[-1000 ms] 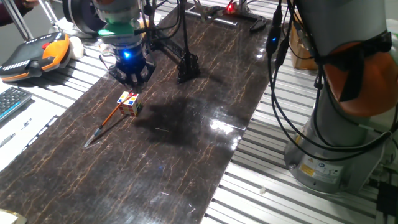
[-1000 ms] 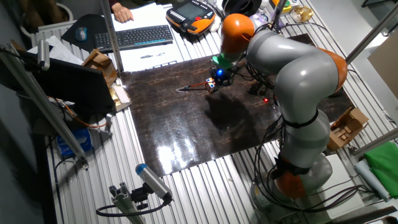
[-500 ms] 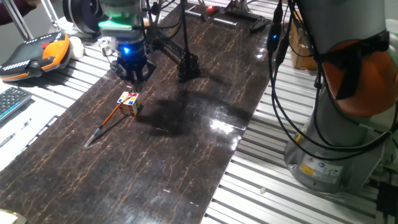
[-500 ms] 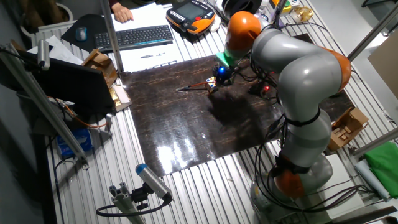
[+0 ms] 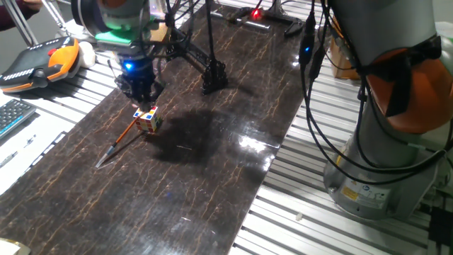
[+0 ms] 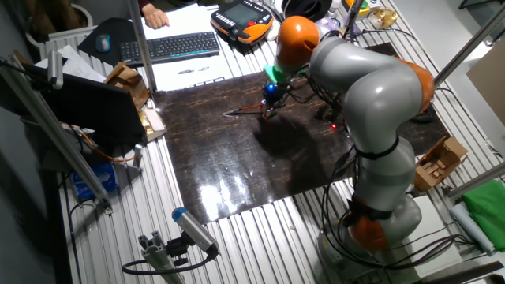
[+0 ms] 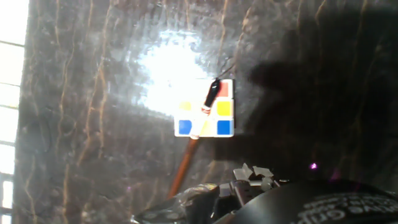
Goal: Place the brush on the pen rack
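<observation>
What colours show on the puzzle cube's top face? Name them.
Red, yellow, blue and white squares on the puzzle cube, clearest in the hand view.

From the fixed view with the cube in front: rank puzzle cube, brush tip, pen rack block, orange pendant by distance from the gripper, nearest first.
Measured from the gripper:
1. Puzzle cube, just below the fingers.
2. Pen rack block, to the gripper's right in the picture.
3. Brush grey tip, lower left, past the cube.
4. Orange pendant, far left, off the dark mat.
2 and 3 are too close to call.
</observation>
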`<state>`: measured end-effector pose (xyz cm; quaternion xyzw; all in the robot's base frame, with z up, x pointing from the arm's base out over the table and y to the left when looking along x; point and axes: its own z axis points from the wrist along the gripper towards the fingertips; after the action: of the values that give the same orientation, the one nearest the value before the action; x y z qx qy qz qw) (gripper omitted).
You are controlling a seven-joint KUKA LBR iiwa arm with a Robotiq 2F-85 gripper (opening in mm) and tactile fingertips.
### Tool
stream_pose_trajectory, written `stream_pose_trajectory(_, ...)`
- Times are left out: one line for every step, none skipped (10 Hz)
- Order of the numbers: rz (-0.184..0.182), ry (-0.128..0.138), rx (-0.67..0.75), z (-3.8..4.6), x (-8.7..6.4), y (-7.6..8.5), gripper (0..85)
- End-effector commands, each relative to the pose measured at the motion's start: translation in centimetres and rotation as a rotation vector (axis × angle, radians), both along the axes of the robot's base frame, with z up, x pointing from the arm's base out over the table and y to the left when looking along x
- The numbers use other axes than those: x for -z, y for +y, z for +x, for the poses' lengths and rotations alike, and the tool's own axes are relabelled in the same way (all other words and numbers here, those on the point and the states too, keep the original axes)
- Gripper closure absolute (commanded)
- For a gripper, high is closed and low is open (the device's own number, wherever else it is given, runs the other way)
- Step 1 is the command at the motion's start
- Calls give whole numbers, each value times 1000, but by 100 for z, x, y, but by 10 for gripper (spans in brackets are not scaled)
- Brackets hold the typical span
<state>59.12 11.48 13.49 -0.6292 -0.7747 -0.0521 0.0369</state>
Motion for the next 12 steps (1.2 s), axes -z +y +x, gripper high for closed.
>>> stream_pose_trajectory(18,-1,24,53,40,20,843)
stream_pose_trajectory(28,-3,37,89,76,50,843)
stream_pose_trajectory(20,-2,44,129,108,102,843)
stream_pose_trajectory(16,-1,57,171,134,145,843)
stream_pose_trajectory(24,2,75,205,169,180,843)
stream_pose_trajectory(22,1,83,227,194,209,843)
stream_pose_trajectory(13,0,89,253,216,239,843)
stream_pose_trajectory(14,-2,95,272,238,258,843)
stream_pose_trajectory(20,-2,105,297,267,287,843)
stream_pose_trajectory(22,-4,114,317,290,317,843)
stream_pose_trajectory(22,-5,117,330,312,329,843)
stream_pose_trajectory(24,-6,118,337,326,327,843)
